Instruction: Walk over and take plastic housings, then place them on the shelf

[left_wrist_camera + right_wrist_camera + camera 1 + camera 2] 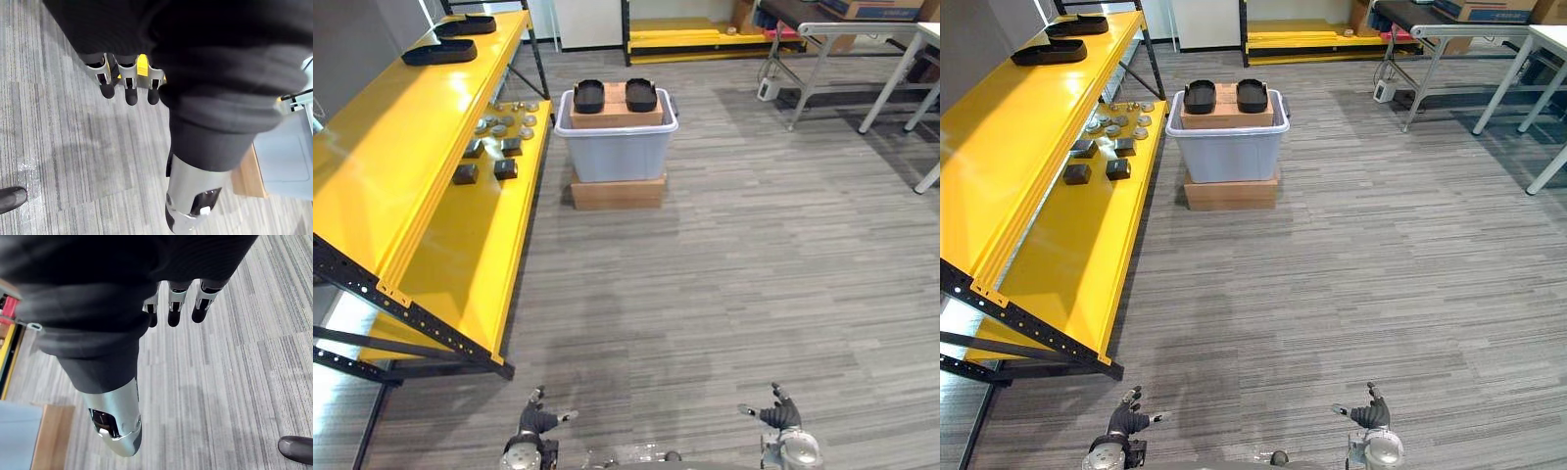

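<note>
Two black plastic housings point(588, 95) point(641, 94) lie side by side on a cardboard box inside a grey bin point(617, 152), some way ahead on the floor. Two more black housings point(440, 52) point(466, 25) rest on the top level of the yellow shelf point(391, 147) along the left. My left hand point(536, 423) and right hand point(780, 416) hang low at the near edge, far from the bin. Both are open and hold nothing. In the wrist views the left fingers point(127, 85) and the right fingers point(176, 308) point down at a slant toward the carpet.
The bin stands on a flat cardboard box point(618, 191). Small metal parts point(504, 122) and dark blocks point(485, 168) lie on the shelf's lower level. White and grey tables point(862, 59) stand at the far right, and a low yellow rack point(705, 37) at the back. Open carpet lies between me and the bin.
</note>
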Robot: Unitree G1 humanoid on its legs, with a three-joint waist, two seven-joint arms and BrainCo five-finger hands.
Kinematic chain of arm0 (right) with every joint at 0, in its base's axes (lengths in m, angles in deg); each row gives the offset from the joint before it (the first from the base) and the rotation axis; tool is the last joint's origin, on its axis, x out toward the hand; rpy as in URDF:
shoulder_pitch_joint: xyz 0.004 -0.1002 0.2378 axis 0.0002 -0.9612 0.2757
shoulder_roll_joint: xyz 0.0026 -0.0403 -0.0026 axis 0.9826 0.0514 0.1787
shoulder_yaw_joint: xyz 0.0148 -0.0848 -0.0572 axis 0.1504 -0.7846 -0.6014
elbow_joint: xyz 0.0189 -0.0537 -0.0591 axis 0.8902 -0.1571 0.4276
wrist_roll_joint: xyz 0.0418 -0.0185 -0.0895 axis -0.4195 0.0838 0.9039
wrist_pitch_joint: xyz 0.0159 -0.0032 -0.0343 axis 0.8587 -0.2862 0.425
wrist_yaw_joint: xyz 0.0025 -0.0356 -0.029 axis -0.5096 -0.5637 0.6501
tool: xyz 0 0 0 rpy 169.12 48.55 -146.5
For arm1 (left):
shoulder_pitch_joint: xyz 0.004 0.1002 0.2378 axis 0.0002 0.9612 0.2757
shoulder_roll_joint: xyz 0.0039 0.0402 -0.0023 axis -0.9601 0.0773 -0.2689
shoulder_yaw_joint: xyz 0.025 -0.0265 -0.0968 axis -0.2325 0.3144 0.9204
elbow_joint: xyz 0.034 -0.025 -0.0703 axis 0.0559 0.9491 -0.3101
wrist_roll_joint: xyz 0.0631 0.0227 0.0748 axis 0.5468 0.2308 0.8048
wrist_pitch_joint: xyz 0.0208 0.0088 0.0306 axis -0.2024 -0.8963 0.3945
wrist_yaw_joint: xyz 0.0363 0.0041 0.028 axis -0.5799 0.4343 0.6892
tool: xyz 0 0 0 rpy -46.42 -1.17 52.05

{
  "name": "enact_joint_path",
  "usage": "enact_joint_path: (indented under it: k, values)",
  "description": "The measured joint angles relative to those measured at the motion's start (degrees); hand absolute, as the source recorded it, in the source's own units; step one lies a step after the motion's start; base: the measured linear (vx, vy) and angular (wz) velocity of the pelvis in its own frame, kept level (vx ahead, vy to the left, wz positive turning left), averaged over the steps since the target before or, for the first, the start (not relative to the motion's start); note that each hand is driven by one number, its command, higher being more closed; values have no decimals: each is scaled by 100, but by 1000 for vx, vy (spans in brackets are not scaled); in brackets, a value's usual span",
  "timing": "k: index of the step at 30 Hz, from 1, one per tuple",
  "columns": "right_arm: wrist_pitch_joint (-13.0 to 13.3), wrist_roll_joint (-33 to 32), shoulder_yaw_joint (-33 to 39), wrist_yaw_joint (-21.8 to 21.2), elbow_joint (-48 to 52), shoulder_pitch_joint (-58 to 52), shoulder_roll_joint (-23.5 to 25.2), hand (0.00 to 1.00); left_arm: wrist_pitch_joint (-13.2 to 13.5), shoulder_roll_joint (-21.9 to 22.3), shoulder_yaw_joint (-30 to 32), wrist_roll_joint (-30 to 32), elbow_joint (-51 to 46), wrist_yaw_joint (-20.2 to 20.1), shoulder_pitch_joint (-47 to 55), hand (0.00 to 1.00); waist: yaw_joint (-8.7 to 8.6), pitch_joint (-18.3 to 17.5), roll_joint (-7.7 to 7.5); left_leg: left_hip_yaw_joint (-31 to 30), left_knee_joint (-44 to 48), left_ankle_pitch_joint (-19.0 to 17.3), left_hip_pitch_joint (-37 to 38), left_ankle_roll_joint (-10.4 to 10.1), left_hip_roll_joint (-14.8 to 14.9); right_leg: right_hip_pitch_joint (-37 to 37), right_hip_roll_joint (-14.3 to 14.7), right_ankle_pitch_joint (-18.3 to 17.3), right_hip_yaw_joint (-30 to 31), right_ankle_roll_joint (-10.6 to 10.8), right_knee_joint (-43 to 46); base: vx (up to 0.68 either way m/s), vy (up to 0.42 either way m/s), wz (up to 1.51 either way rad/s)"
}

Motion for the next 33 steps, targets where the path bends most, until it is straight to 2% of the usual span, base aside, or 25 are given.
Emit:
enact_joint_path:
  k: [2,5,8,9,10,11,12,13,14,15,16,17,19,21,22,23,24,25,26,27,28,30,31,32,33]
  values:
    - [0,-1,0,29,145,-1,2,0,0,3,78,-1,-65,1,3,0,-3,4,-5,29,6,-9,-76,8,-7,-85,-7,-19,5,-2,18,0,0,0]
    - [1,-2,8,96,309,19,0,0,0,0,192,-49,-142,68,-3,0,17,23,-27,42,135,-107,-261,150,-10,-234,-19,-75,2,54,69,15,4,0]
    - [0,-16,13,114,340,29,0,0,-1,0,194,-54,-255,109,6,0,52,40,-15,33,527,-441,-467,235,-18,-550,-100,-567,-48,154,739,104,35,6]
    - [-1,-60,11,139,340,27,1,0,-2,-2,194,-54,-298,116,3,0,47,50,-14,18,743,-624,-544,271,-40,-806,-195,-907,-113,286,1375,98,36,15]
    - [-3,-75,11,155,340,22,1,0,-2,-2,192,-56,-317,121,-2,0,40,63,-14,-7,834,-710,-602,287,-51,-939,-258,-1069,-160,395,1745,102,57,10]
    - [-5,-114,3,192,340,11,6,0,-1,-5,188,-60,-348,134,-11,0,51,99,-2,-48,976,-887,-596,335,-74,-1304,-380,-1270,-324,565,2645,138,88,13]
    - [-11,-123,-16,195,342,25,14,0,-2,-27,178,-119,-350,165,-14,0,47,150,2,-127,1075,-990,-543,415,-100,-1713,-556,-1309,-486,617,3675,217,100,16]
    - [-23,-130,-33,196,348,25,20,0,-2,-53,172,-150,-352,194,-25,0,38,186,-12,-164,1097,-1030,-442,426,-131,-1921,-655,-1306,-534,623,4184,340,79,27]
    - [-72,-184,-58,195,359,14,23,0,-8,-120,171,-166,-352,245,-45,0,2,296,-60,-211,1081,-1112,-231,470,-200,-2236,-850,-1487,-643,599,4911,307,23,21]
    - [-96,-216,-57,197,359,20,10,0,-29,-173,167,-173,-352,255,-46,0,-1,350,-57,-265,1046,-1168,-76,479,-208,-2399,-924,-1642,-726,536,5101,407,10,28]
    - [-115,-216,-59,198,363,66,-39,0,-49,-217,169,-180,-353,269,-112,0,-33,437,-48,-362,949,-1185,160,467,-126,-2549,-950,-1759,-909,364,5066,436,-13,28]
    - [-115,-216,-66,198,368,82,-76,0,-50,-227,169,-185,-352,275,-166,0,-41,509,57,-404,897,-1192,255,454,-49,-2660,-917,-1774,-1007,325,4972,537,-50,40]
    - [-114,-215,-117,199,396,145,-261,0,-47,-222,169,-246,-351,345,-444,0,-105,682,249,-481,865,-1211,506,307,285,-3185,-764,-1534,-1257,241,4071,517,-87,41]
    - [-114,-215,-118,199,425,187,-301,0,-41,-237,181,-259,-347,362,-557,0,-199,699,132,-503,871,-1245,683,-1,362,-3344,-663,-801,-1212,225,2966,506,-125,33]
    - [-115,-213,-118,199,492,75,-304,0,-40,-311,177,-256,-331,366,-578,0,-203,694,7,-515,887,-1396,947,-291,360,-3321,-613,411,-1066,-50,2109,635,-174,27]
    - [-119,-213,-111,201,515,73,-348,0,-43,-255,190,-255,-279,366,-576,0,-237,732,79,-540,931,-1447,1060,-377,442,-3311,-596,673,-1060,-363,2294,736,-207,23]
    - [-163,-214,-107,199,547,183,-369,0,-40,-196,183,-252,-217,343,-698,0,-291,743,203,-547,1300,-1299,898,-636,631,-3386,-584,275,-1183,-432,2747,592,-206,33]
    - [-168,-215,-111,193,563,229,-365,0,-23,-155,179,-253,-215,339,-779,0,-342,749,197,-541,2179,-927,499,-757,652,-3311,-627,-50,-1252,-442,2949,581,-233,29]
    - [-167,-222,-113,191,573,229,-369,0,-23,-131,184,-255,-199,341,-801,0,-342,769,195,-498,2765,-612,283,-667,686,-3152,-606,-187,-1268,-449,2936,632,-306,26]
    - [-168,-245,-139,190,570,228,-381,0,-21,-51,215,-265,-137,343,-780,0,-316,821,231,-439,4062,524,-208,-616,882,-2610,-497,-365,-1278,-488,2670,649,-297,2]
    - [-163,-300,-254,198,577,237,-388,0,-16,1,226,-279,-99,334,-698,0,-225,891,240,-374,5562,533,-730,-566,1248,-1938,-304,-443,-1285,-533,2264,759,-326,-10]
    - [-111,-405,-344,196,612,237,-297,0,-14,33,249,-374,-87,334,-619,0,-35,950,168,-101,6974,111,-1409,-275,1638,-982,-98,-516,-1194,-589,1703,632,-245,-27]
    - [-93,-451,-342,196,612,235,-263,0,-14,42,246,-387,-89,334,-599,0,20,962,67,-18,7085,6,-1585,-241,1665,-759,-89,-527,-1154,-585,1507,503,-196,-35]
    - [-46,-499,-337,196,629,245,-236,0,-2,52,240,-390,-100,333,-572,0,138,953,-1,197,6826,-206,-2124,-291,1648,-283,-90,-542,-1038,-560,1082,395,-140,-29]
    - [-42,-500,-332,196,622,249,-247,0,-2,57,241,-391,-100,333,-558,0,160,958,-23,270,6579,-268,-2326,-286,1632,-141,-88,-560,-1000,-530,967,496,-123,-30]
